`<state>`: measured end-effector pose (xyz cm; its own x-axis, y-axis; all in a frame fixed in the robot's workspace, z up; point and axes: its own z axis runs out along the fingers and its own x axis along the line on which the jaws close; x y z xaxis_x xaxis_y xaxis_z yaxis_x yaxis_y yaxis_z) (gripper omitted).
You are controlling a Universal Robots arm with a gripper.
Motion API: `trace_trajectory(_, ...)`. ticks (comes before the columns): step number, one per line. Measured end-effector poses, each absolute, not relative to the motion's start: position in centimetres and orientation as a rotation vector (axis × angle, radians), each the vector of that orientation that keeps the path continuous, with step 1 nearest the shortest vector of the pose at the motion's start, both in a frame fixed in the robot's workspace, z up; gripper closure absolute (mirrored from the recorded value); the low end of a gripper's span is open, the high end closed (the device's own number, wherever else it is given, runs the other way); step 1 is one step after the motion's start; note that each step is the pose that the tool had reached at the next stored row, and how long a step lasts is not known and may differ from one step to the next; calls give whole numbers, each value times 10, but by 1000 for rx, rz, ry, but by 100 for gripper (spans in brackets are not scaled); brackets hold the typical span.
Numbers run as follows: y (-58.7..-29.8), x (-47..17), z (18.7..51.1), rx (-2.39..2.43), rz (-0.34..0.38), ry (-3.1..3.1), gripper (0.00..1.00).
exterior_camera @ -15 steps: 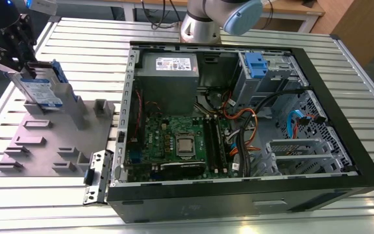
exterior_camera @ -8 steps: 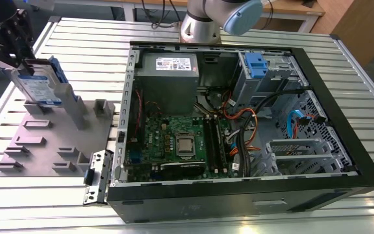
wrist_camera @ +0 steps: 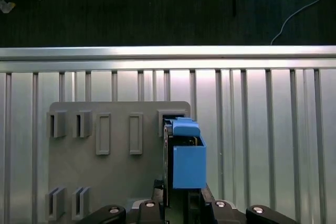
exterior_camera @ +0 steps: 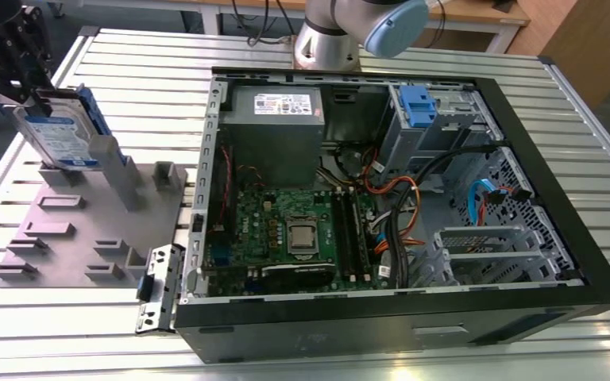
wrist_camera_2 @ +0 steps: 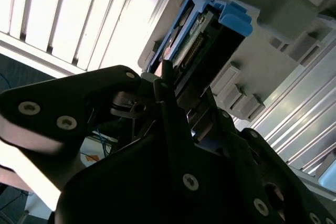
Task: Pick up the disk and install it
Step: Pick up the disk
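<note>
The disk (exterior_camera: 59, 131), silver with a white-and-blue label and blue caddy rails, stands on edge over the grey fixture plate (exterior_camera: 72, 238) at the exterior view's left. Its lower end is level with the plate's upright posts; I cannot tell whether it rests in a slot. My black gripper (exterior_camera: 32, 94) comes down on its upper end and is shut on the disk. In the first wrist view the disk (wrist_camera: 186, 156) runs edge-on away from the gripper (wrist_camera: 181, 205). In the second wrist view the black fingers (wrist_camera_2: 173, 108) close against the disk (wrist_camera_2: 210, 30).
An open computer case (exterior_camera: 390, 305) lies on the slatted metal table (exterior_camera: 146, 71), to the exterior view's right of the fixture. A blue bracket (exterior_camera: 416, 107) sits in the case's drive bay at the back. The arm's base (exterior_camera: 332, 40) stands behind the case.
</note>
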<state>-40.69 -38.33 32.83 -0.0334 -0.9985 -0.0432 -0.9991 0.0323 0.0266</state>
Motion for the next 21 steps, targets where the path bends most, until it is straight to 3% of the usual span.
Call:
trace_trajectory(11,-383,-407,332,-2176,77,2248,65)
trace_trajectory(21,-383,-407,364,-2176,77,2248,65)
